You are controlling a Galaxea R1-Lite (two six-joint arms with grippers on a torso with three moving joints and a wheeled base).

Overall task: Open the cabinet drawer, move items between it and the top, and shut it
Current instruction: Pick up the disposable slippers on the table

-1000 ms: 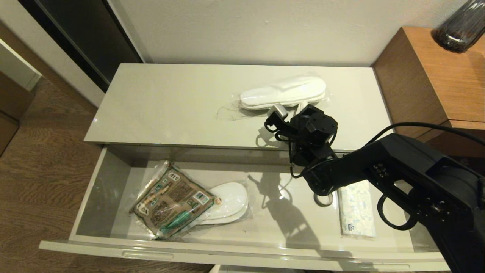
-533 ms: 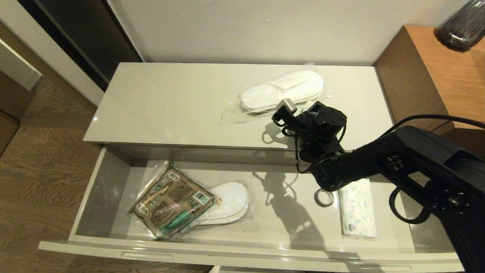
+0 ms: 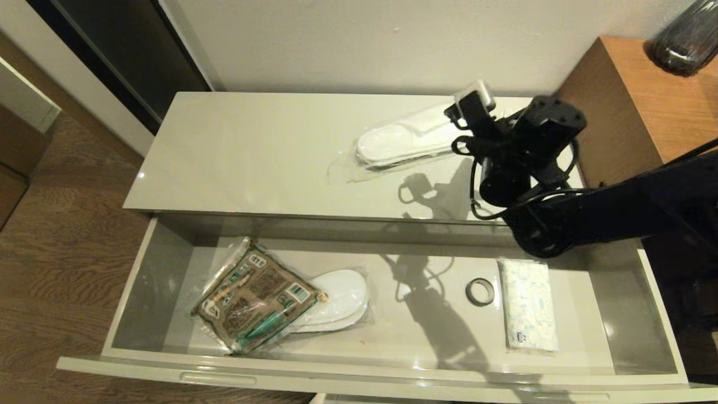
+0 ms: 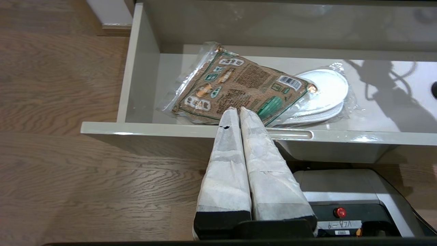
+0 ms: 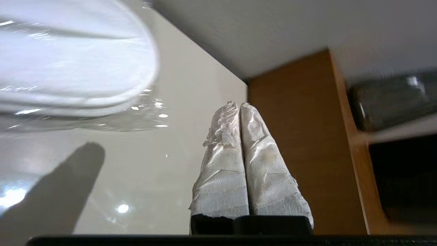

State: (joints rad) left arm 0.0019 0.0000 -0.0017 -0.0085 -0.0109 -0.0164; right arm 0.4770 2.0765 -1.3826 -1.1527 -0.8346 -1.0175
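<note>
Two slipper packs noted. Head view: cabinet drawer (image 3: 140, 269) pulled fully out, holding printed packet (image 3: 255, 296) over one slipper pair (image 3: 342, 300), tape roll (image 3: 479, 292), white tissue pack (image 3: 528, 306). Second slipper pair (image 3: 412, 140) lies on the top (image 3: 235, 151), beside right gripper (image 3: 493, 120).

Left wrist view: left gripper (image 4: 237, 112) parked below drawer front, jaws pressed together, empty.

Right wrist view: right gripper (image 5: 239, 106) jaws pressed together, nothing pinched, slipper wrap (image 5: 68, 68) apart.

Judgement: transfer step underway; next right arm withdraws up and to the right, jaws shut.

Glossy top (image 3: 252, 151), wood floor (image 3: 67, 247)
</note>
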